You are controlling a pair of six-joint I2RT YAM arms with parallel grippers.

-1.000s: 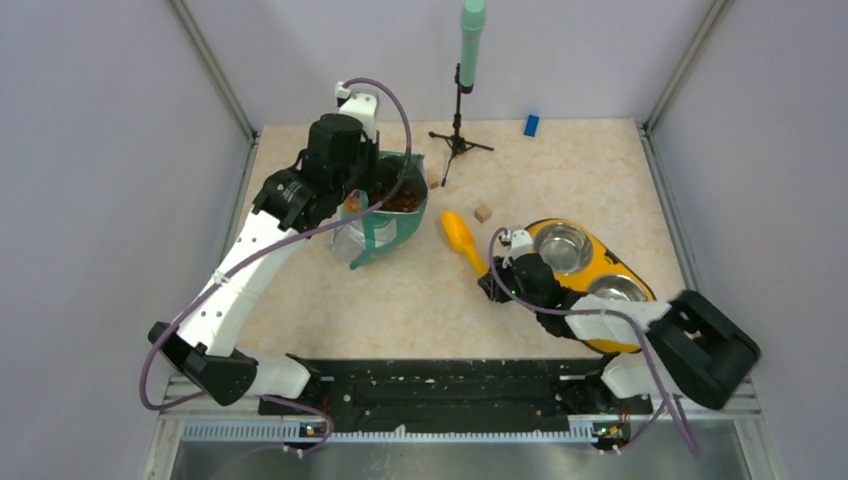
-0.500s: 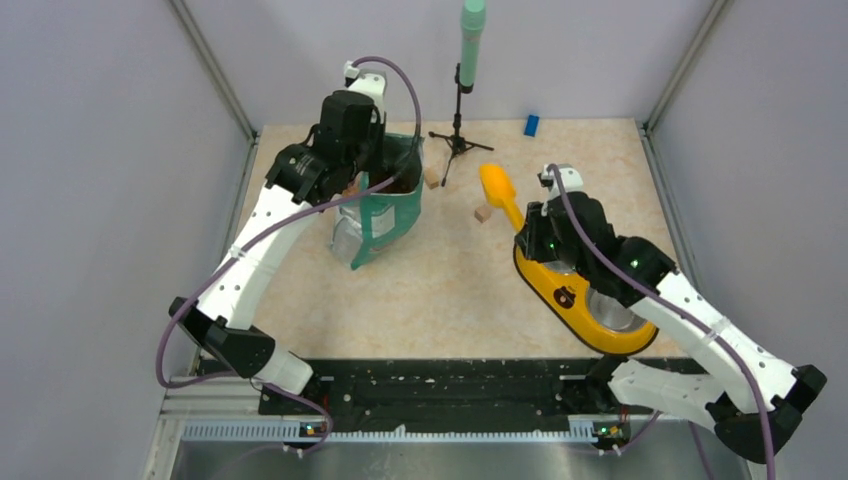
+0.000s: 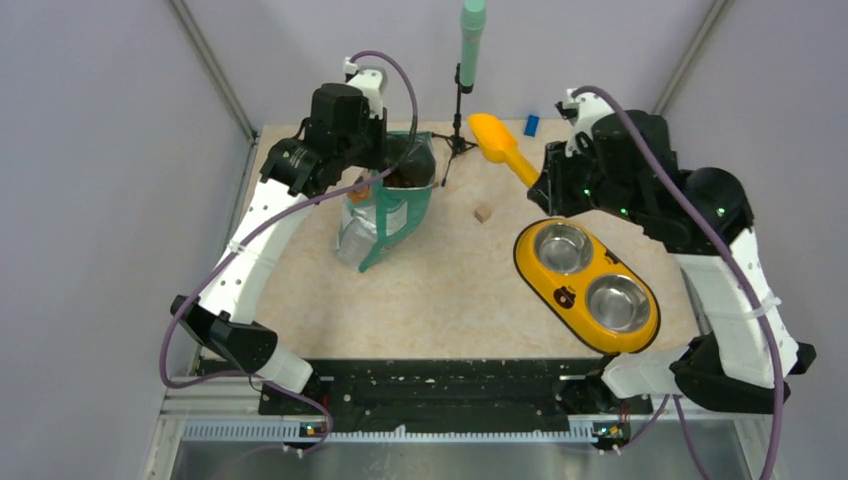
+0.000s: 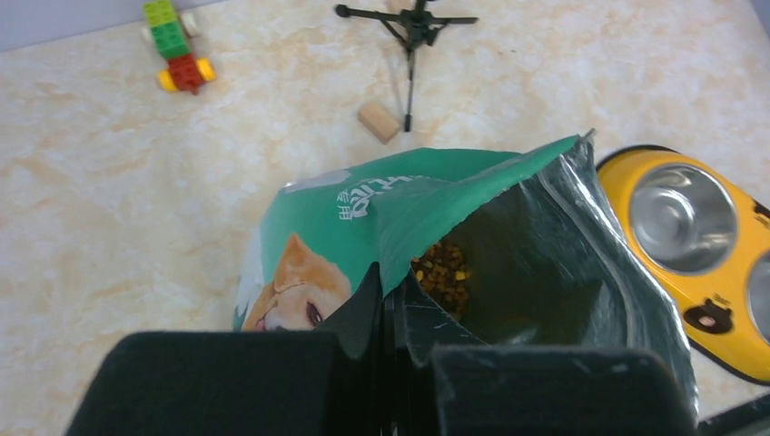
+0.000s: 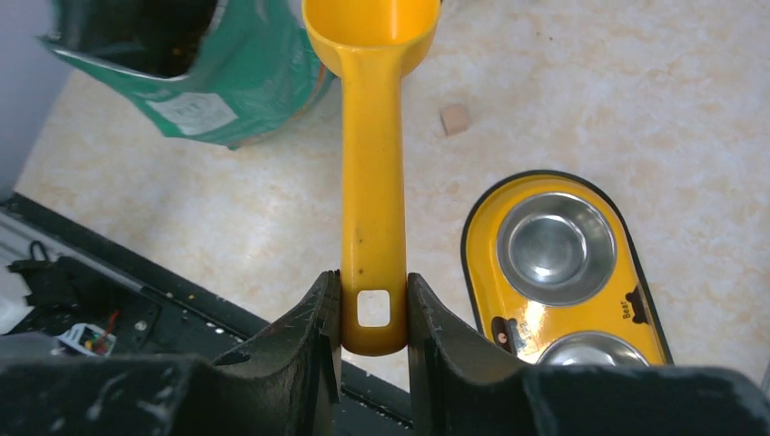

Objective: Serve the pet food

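Note:
A teal-and-white pouch (image 3: 388, 208) with a dog's face stands upright at the back left, its mouth open. Brown pet food (image 4: 444, 272) lies inside it. My left gripper (image 4: 390, 304) is shut on the pouch's left rim and holds that edge up. My right gripper (image 5: 374, 309) is shut on the end of a yellow scoop's handle (image 5: 372, 191). The scoop (image 3: 497, 143) hangs in the air right of the pouch, beyond the yellow double bowl (image 3: 524, 255). No kibble shows in the visible part of the scoop's cup. Both steel bowls (image 5: 548, 246) look empty.
A black tripod with a green pole (image 3: 462, 92) stands just behind the pouch. A small wooden cube lies on the table between pouch and bowls. A blue block (image 3: 531, 124) sits at the back wall, and toy bricks (image 4: 174, 47) lie far left.
My right arm has lifted the scoop off the table left of the bowls and carried it up and back. My left gripper has barely moved.

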